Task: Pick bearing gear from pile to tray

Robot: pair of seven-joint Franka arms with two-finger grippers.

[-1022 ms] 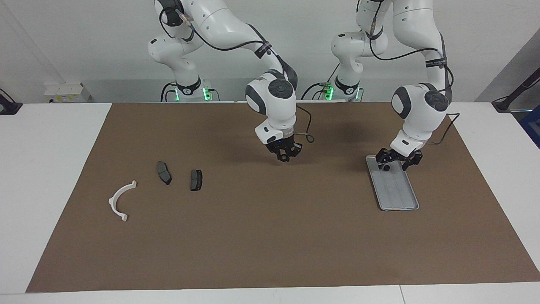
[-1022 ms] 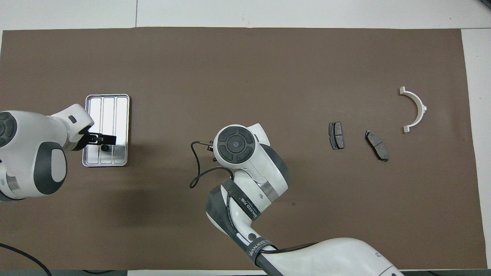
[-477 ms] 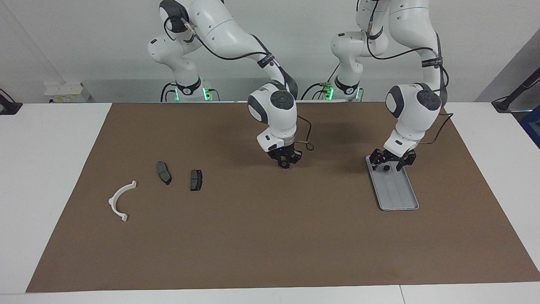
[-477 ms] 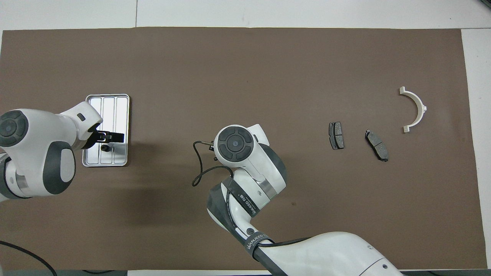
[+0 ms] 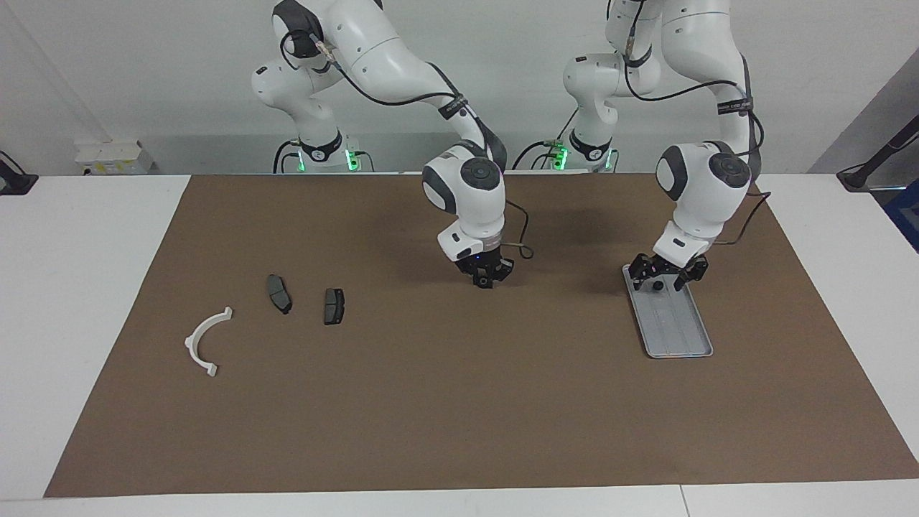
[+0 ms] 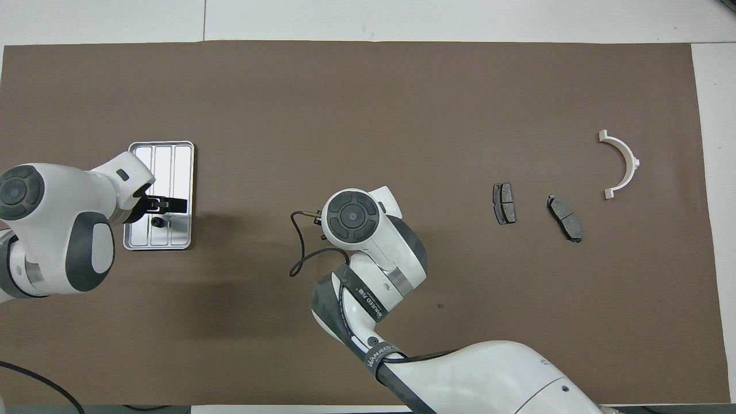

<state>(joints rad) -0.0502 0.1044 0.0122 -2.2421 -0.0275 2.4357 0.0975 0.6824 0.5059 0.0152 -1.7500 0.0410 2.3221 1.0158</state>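
Note:
The silver tray (image 5: 678, 330) lies on the mat at the left arm's end and also shows in the overhead view (image 6: 172, 161). A tiny black round piece (image 5: 656, 285) lies in the tray's end nearer the robots, seen from above too (image 6: 156, 221). My left gripper (image 5: 666, 276) is open just above that piece (image 6: 161, 208). My right gripper (image 5: 484, 278) is low over the mat's middle, shut on a tiny black round piece; in the overhead view its wrist hides the tips. The rest of the pile lies at the right arm's end.
The pile holds a white curved arc (image 5: 204, 343) (image 6: 624, 164) and two dark grey pads (image 5: 279, 293) (image 5: 334, 306), also in the overhead view (image 6: 504, 203) (image 6: 565, 217). The brown mat (image 5: 459, 402) covers the table.
My right gripper has come down toward the mat's middle. My left gripper has shifted slightly sideways toward the right arm over the tray's end; the black piece stays in the tray.

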